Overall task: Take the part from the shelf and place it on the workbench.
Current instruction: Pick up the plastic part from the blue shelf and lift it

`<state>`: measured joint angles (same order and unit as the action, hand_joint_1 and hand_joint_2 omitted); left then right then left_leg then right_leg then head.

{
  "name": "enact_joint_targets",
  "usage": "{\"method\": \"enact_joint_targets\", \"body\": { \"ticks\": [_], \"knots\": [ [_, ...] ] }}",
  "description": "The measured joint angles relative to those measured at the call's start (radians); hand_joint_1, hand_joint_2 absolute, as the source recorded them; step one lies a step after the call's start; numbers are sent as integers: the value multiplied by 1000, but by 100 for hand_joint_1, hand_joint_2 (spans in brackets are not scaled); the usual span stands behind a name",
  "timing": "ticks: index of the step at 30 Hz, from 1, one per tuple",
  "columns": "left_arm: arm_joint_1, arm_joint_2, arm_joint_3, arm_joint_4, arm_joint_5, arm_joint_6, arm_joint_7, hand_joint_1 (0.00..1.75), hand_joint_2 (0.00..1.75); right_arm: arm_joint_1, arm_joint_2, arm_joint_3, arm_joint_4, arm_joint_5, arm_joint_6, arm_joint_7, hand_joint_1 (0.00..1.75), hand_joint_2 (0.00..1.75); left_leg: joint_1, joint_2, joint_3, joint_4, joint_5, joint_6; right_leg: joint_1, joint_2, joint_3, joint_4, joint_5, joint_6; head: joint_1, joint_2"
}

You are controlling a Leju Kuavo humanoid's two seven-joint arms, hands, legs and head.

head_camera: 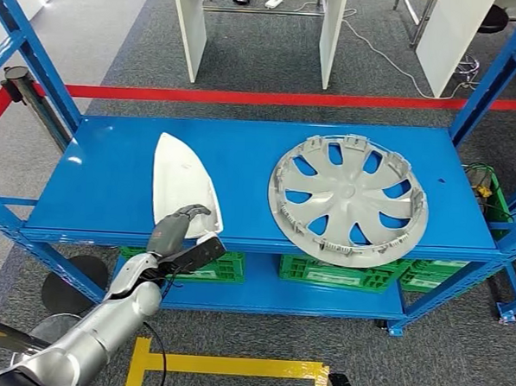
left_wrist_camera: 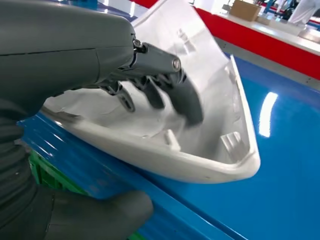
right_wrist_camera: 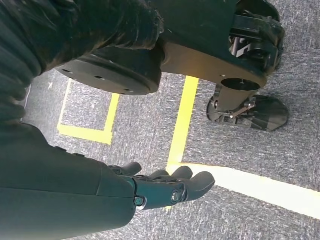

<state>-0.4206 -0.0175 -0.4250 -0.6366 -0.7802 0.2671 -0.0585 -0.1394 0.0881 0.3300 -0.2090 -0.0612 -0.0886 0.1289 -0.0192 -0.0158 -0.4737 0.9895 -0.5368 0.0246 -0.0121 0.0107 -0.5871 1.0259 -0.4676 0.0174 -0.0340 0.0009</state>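
Two parts lie on the blue shelf [head_camera: 112,181]: a white, shield-shaped part [head_camera: 181,182] toward the shelf's left half and a silver wheel cover [head_camera: 348,199] toward its right half, the two well apart. The white part sits at the shelf's front edge with its hollow side up, its near end overhanging that edge slightly. The left hand [head_camera: 175,232] reaches in from below the shelf's front edge and takes hold of that near end: in the left wrist view its dark fingers [left_wrist_camera: 185,100] curl down into the part's hollow [left_wrist_camera: 211,100] while the thick thumb [left_wrist_camera: 94,215] is in front of the shelf edge, clear of the part. The right hand [right_wrist_camera: 166,187] hangs well away from the shelf, over grey carpet marked with yellow tape [right_wrist_camera: 183,120], holding nothing, its fingers loosely extended together. Green crates [head_camera: 343,271] stand on the tier under the shelf.
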Motion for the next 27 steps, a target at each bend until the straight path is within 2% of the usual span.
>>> {"method": "enact_joint_targets", "body": {
  "ticks": [11, 22, 27],
  "knots": [
    [-26, 0, 0, 3, 36, 38, 3, 175, 175, 0, 0, -2, 0, 1, -3, -1, 0, 175, 0, 0, -1, 0, 2, 0, 0, 1, 1, 0, 2, 1, 0, 0],
    [-24, 0, 5, 0, 76, 130, -73, 175, 175, 0, 0, -11, 0, 16, -5, -6, 0, 175, 0, 0, -2, 0, 2, 0, 0, 1, 0, 0, 2, 1, 0, 0],
    [-23, 0, 6, -2, 79, 137, -82, 175, 175, 0, 0, -12, 0, 17, -5, -6, 0, 175, 0, 0, -2, 0, 2, 0, 0, 1, 0, 0, 2, 1, 0, 0]
  ]
}}
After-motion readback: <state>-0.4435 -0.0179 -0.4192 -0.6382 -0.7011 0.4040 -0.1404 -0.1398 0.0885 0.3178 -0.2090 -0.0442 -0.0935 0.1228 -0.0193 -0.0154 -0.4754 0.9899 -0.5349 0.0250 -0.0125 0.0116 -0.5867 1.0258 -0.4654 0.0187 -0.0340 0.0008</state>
